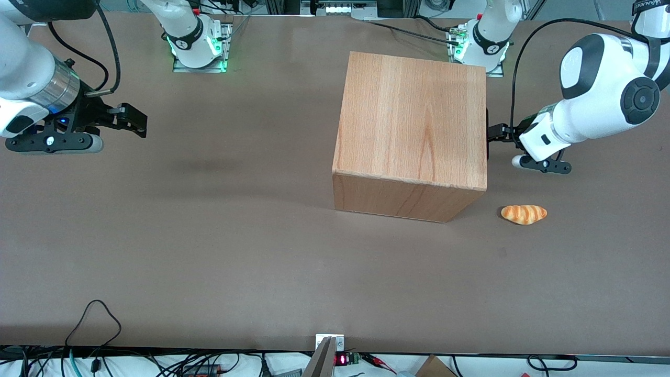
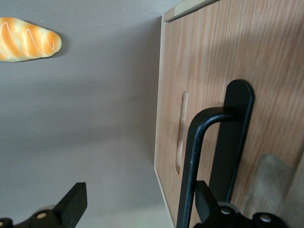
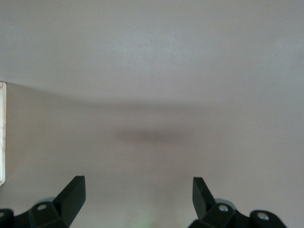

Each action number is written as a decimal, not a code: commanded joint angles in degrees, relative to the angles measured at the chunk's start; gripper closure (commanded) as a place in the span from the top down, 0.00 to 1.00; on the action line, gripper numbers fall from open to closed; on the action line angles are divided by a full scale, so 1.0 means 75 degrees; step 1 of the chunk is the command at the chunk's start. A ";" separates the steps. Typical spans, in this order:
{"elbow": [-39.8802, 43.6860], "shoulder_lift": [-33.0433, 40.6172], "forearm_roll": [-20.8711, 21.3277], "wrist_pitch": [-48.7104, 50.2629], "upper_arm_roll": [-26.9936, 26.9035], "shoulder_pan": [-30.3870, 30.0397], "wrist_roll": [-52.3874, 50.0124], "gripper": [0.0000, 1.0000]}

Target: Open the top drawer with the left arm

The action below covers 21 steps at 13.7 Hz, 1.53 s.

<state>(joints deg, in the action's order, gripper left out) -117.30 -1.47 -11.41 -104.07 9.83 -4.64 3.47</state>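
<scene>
The wooden box cabinet stands mid-table. Its top drawer shows only in the left wrist view, as a light-wood front panel with a black elongated handle. In the front view the handle is a thin black strip at the cabinet's edge toward the working arm's end, and no drawer sticks out. The left arm reaches in from that end. Its gripper is at the handle. The gripper is open. The handle's bar lies between its fingers, close to one finger that is beside the panel.
A croissant lies on the brown table, nearer to the front camera than the gripper; it also shows in the left wrist view. Arm bases stand at the table's edge farthest from the front camera. Cables lie at the near edge.
</scene>
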 commanded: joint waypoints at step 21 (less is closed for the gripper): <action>0.0007 -0.0437 -0.0014 -0.0363 -0.0022 -0.1173 0.0686 1.00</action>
<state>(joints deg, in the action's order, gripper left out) -118.56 -3.72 -11.57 -106.64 9.67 -11.94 7.15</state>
